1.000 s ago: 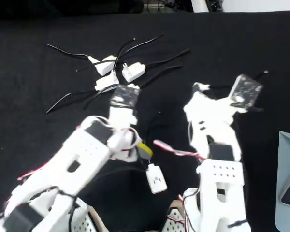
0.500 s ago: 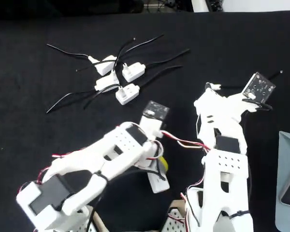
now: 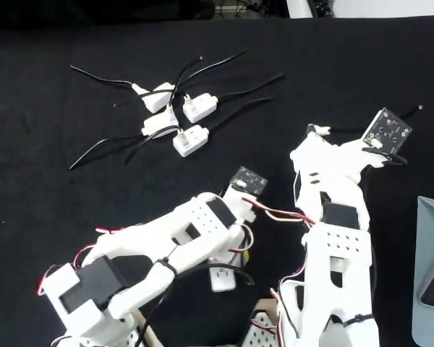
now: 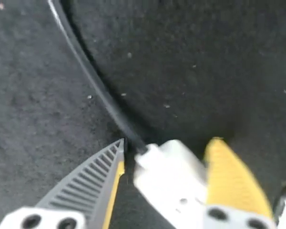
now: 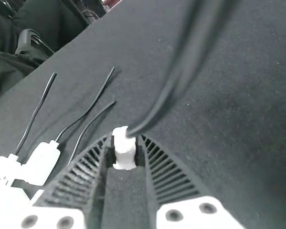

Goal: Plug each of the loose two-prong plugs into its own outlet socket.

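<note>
A white outlet block (image 3: 221, 279) lies near the table's front edge, half under my left arm. In the left wrist view the same outlet block (image 4: 174, 186) sits between the fingers of my left gripper (image 4: 169, 143). It touches the yellow finger, a dark gap separates it from the grey finger, and a black cable runs off it. My right gripper (image 5: 125, 140) is shut on a small white two-prong plug (image 5: 122, 160) whose black wire trails away. In the high view the right gripper (image 3: 309, 134) stands right of centre. Several white outlet blocks with black wires lie at the far left.
Some of the outlet blocks (image 5: 42, 161) show beyond the right gripper on the black cloth (image 3: 58, 188). A grey-blue bin (image 3: 431, 275) stands at the right edge. Red and white arm wires (image 3: 275, 213) hang between the two arms.
My left arm has pulled back from the outlet cluster toward the front edge and come down over the outlet block, which shifted slightly. The right arm swung a little to the right, then held still.
</note>
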Controlling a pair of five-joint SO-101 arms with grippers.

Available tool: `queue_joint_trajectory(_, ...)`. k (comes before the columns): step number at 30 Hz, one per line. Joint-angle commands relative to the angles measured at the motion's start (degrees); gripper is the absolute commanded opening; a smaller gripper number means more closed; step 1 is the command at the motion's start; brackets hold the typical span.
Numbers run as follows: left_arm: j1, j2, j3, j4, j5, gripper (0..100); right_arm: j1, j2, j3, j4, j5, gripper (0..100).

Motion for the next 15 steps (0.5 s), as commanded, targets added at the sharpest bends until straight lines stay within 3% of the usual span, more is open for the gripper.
queue_joint_trajectory(1,-0.9,-0.2,-1.1,0.5,-9.8,11,0.9,0.0,-4.0,-1.2,-0.6,1.3)
queue_joint_trajectory(3,-3.7,-0.2,-1.7,1.8,-15.4,2,0.9,0.1,-4.0,-1.2,-0.6,1.3)
queue_joint_trajectory(12,-25.9,-0.3,-4.5,4.4,-38.6,6,0.5,0.1,-3.9,-1.2,-0.4,1.3)
queue_joint_trajectory(15,-31.4,-0.3,-8.0,5.5,-43.3,8,0.5,0.2,-3.8,-1.2,-0.3,1.3)
